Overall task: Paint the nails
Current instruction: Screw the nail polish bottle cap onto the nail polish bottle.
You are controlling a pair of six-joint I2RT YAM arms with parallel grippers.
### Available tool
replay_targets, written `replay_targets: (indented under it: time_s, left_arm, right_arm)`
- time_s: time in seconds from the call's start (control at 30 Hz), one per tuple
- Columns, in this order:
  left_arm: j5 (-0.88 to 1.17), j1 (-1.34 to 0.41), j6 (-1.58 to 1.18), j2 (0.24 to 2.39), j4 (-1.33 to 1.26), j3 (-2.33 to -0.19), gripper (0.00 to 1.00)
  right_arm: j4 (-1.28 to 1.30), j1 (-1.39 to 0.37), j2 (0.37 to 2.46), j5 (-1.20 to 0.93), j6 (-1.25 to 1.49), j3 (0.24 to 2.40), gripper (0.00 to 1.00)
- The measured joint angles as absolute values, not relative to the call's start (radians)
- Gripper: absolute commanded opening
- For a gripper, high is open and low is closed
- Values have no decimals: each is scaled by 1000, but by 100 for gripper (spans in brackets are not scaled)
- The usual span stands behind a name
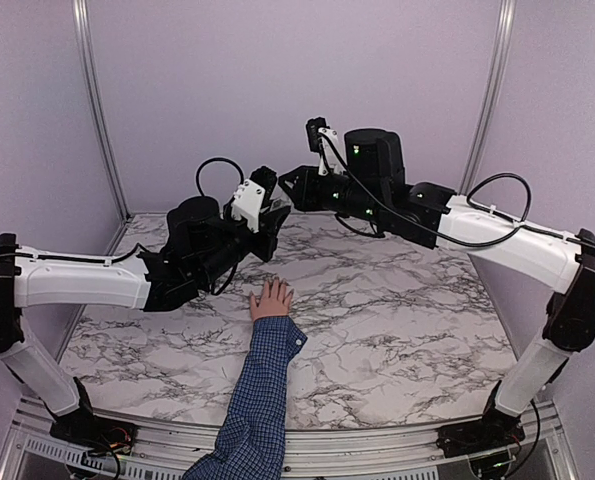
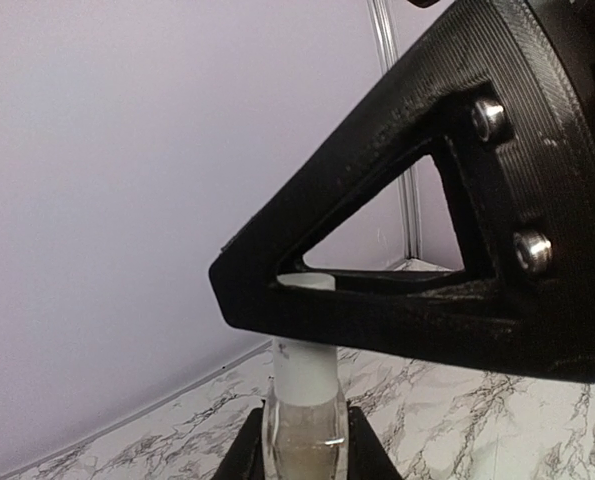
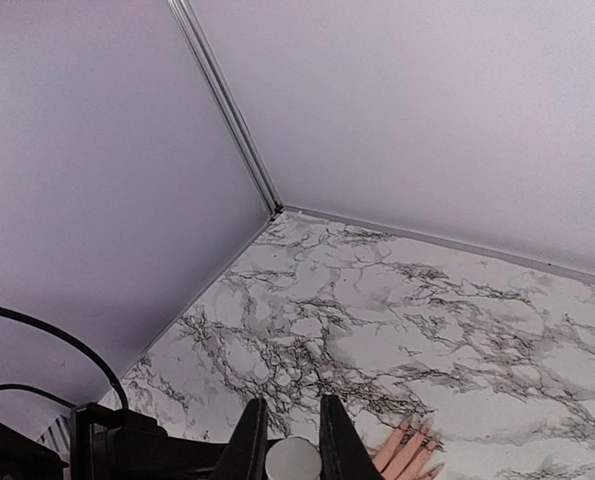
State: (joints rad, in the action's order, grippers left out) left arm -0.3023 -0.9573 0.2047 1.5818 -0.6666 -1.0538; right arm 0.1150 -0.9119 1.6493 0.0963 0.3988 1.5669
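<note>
Near the middle of the table [image 1: 407, 300], the hand [image 1: 271, 299] lies flat, its nails [image 3: 405, 426] toward the far edge. Above the far side, the left gripper [image 1: 273, 216] clenches a small clear bottle [image 2: 305, 425] and the right gripper [image 3: 292, 440] pinches a round pale cap [image 3: 293, 462]. A misjudged descent could smear skin, and tilting the bottle could spill it.

Pale purple walls [image 1: 277, 90] on three sides, plain and smooth. Shiny metal posts in the back corners: a left post [image 1: 95, 110] and a right post [image 1: 492, 90], both leaning a little in the top view. Below, a table top [image 1: 407, 300] like white marble, with dark grey wiggly lines all over. A thin grey strip [image 3: 427, 240] at the foot of the back wall. A silver metal frame [image 1: 377, 440] along the near edge of the table. Soft, even light, with faint grey shadows on the marble.
</note>
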Motion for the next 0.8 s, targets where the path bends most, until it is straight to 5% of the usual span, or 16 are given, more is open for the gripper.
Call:
replay_targets:
  time_s: [0.2,0.3,0.8]
  left_arm:
    - [-310,-961,206,1578,-679,-1049,0]
    - [-258,-947,176,1546,-685,-1023,0]
    - [440,-779,-157,1381,-706,-961,0]
  right_arm:
    - [105,-913,1643,90,404,1561,38]
    - [82,-913,1608,46,387,1517,49]
    - [-155,-764,1370,-398,270,1313,55]
